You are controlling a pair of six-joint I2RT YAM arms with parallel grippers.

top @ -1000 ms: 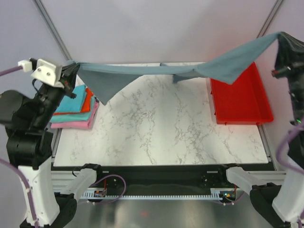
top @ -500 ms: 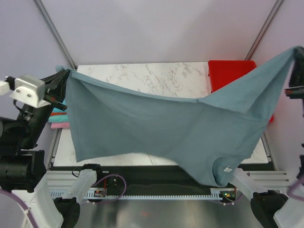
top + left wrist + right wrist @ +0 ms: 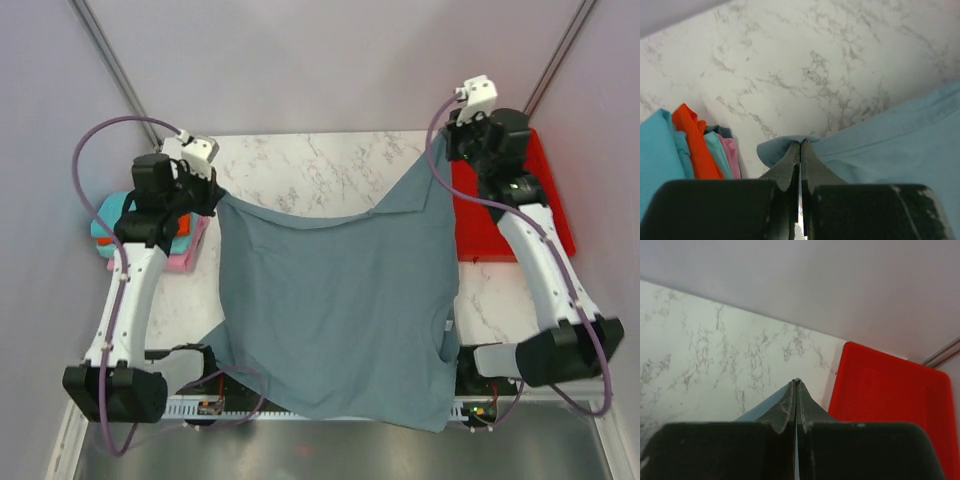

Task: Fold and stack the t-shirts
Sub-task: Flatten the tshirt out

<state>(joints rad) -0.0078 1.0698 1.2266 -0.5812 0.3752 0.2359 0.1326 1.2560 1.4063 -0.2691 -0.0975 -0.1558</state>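
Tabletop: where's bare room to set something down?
Free: the far strip of marble between left gripper and right gripper, beyond the grey-blue shirt; a right-side patch nearer than the red tray, beside the shirt. Crowded: centre under the shirt, far left with the folded stack.

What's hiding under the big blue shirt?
The marble table shows around the grey-blue shirt, so it likely continues underneath. Anything else beneath is covered.

Grey-blue shirt [image 3: 340, 300] spans the middle; far marble strip [image 3: 320, 160] lies open.
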